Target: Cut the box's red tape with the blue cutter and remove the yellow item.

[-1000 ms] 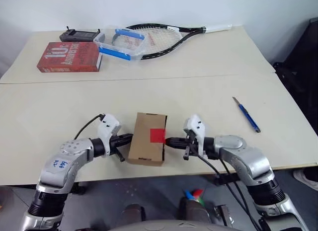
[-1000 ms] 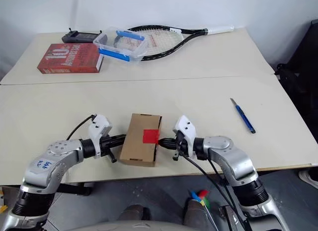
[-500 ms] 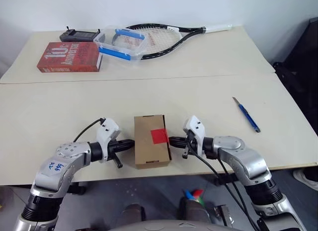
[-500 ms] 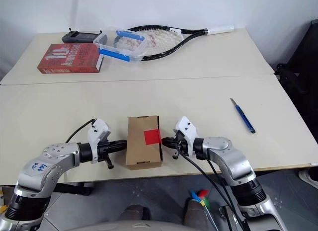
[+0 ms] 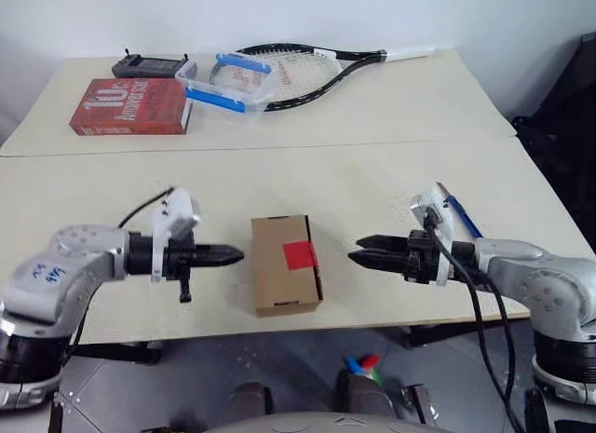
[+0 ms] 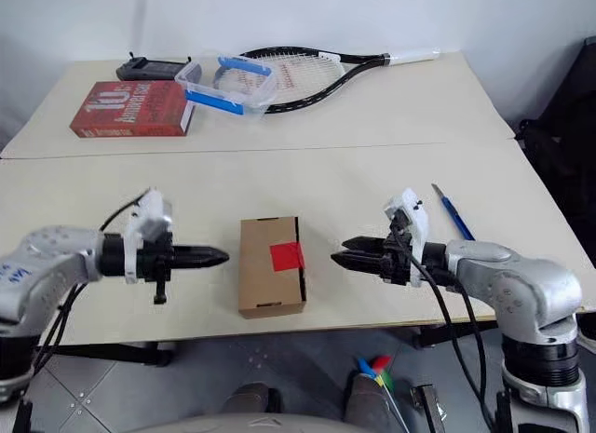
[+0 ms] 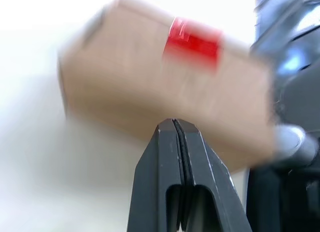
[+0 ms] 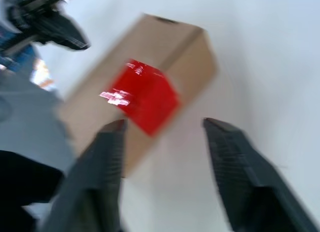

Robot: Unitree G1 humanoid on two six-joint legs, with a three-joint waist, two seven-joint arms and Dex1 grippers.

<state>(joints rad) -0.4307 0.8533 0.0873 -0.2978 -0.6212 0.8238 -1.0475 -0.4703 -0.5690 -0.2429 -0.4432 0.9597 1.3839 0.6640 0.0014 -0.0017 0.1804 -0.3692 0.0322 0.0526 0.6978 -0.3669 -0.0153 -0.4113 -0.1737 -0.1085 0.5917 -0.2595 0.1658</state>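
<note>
Left eye view: the box (image 5: 285, 277) lies near the table's (image 5: 372, 182) front edge, the red tape (image 5: 298, 255) on top. The left gripper (image 5: 233, 256), fingers pressed together, and the right gripper (image 5: 358, 256), fingers spread, flank it without touching. The blue cutter (image 5: 463, 215) lies behind the right gripper.

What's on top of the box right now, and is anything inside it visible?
A red tape patch sits on top of the box, across the flap seam near its right edge, uncut. The flaps are closed, so whatever is inside is hidden.
</note>
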